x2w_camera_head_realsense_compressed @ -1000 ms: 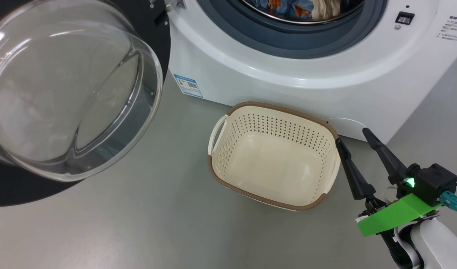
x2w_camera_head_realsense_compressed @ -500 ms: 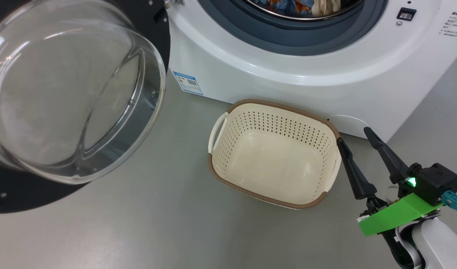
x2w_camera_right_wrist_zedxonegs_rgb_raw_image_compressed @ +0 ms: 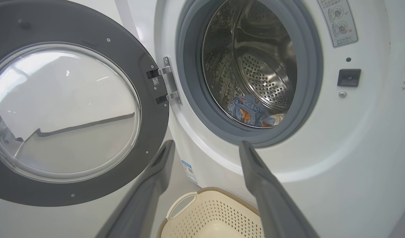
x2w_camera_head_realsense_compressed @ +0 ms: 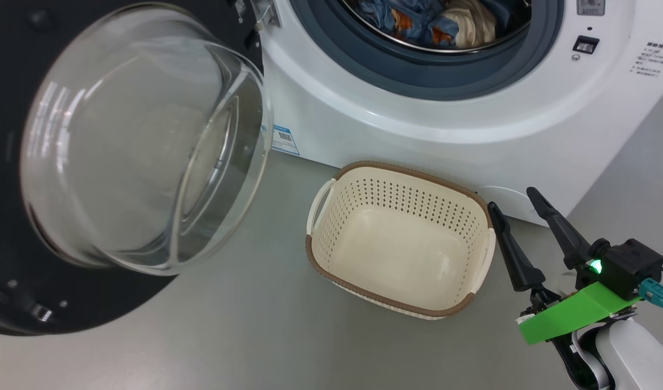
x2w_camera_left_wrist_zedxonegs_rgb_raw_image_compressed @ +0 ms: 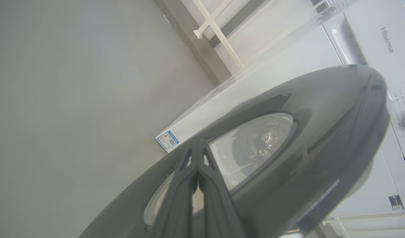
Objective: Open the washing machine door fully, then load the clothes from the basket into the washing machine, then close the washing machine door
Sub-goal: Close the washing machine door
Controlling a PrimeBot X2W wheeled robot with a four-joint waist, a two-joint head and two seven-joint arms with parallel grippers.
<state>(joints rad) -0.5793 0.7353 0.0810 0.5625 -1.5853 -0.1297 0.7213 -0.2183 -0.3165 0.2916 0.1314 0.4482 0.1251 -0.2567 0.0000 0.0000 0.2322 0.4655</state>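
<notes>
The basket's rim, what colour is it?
Brown, with a woven look, on the cream basket; it shows best in the head view.

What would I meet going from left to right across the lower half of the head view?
Large round washing machine door with glossy black rim and bulging clear glass bowl → empty cream-white perforated plastic basket with brown woven-look rim → right gripper, its two long dark fingers spread open.

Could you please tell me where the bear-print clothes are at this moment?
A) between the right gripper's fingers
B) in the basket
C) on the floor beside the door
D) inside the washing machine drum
D: the clothes lie low in the steel drum of the washing machine, and the basket has a bare bottom.
</notes>
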